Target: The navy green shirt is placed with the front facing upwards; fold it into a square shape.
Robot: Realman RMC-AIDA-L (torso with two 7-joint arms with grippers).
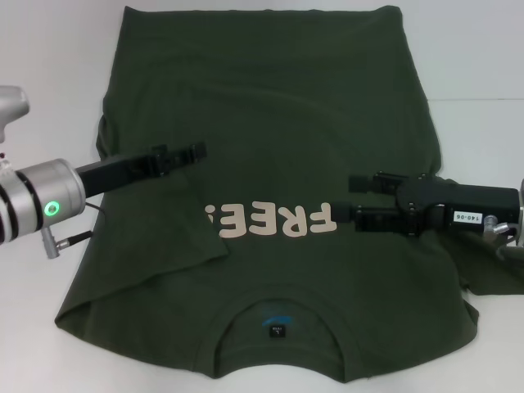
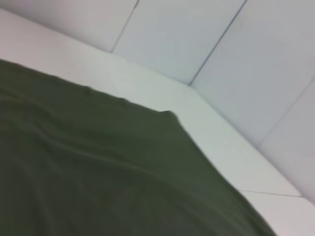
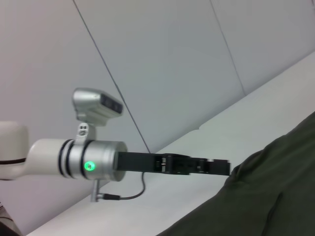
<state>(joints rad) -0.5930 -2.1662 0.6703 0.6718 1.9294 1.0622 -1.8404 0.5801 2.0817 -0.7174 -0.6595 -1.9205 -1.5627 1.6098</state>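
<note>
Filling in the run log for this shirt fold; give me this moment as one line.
shirt: flat, front up, left side folded over lettering | left gripper: over left chest | right gripper: beside lettering, open | square: not yet

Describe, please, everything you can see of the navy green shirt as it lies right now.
The navy green shirt is dark olive, soft-looking cloth, spread front-up on the white table, collar nearest the robot with a blue-marked tag inside. Its left sleeve side is folded inward, covering part of the cream chest lettering. The left gripper and right gripper are both over it; contact is unclear.
</note>
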